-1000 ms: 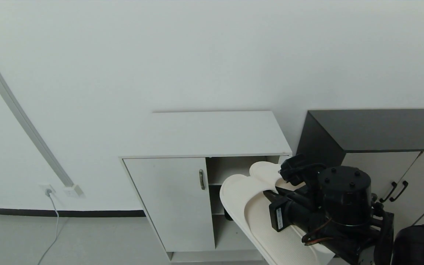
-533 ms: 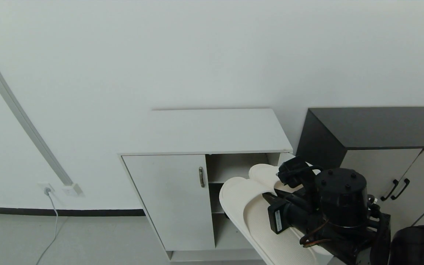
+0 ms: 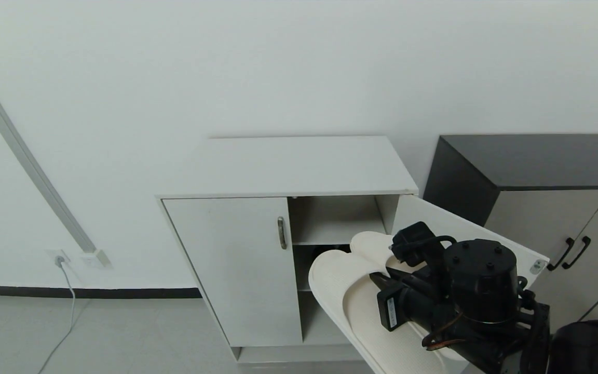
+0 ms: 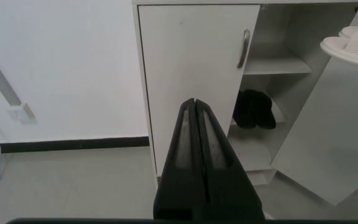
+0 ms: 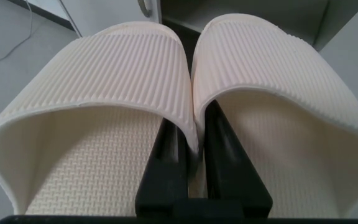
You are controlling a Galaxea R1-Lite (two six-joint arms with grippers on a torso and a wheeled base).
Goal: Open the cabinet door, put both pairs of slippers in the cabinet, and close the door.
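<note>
The right pincer (image 5: 194,146) was clamped hard on the cream slippers (image 3: 338,283), pinching the inner edges of both together between its fingers. Toes were aimed at the cabinet (image 3: 299,166). The pair hung in the air just in front of the open right half and was not yet inside. Further in, a dark pair (image 4: 255,109) sat on the shelf below the upper shelf (image 4: 275,65).

The right door (image 3: 465,228) stood swung open close beside the arm, and the left door (image 3: 231,270) was shut. Off to the left, the left pincer (image 4: 194,143) was closed on nothing, facing the cabinet front.

The danger, as I judged it, was that thin edge grip. If a wide toe caught the upper shelf or the shut door's edge, a slipper could twist free and drop. An elbow nudge could also swing the right door into the way.
</note>
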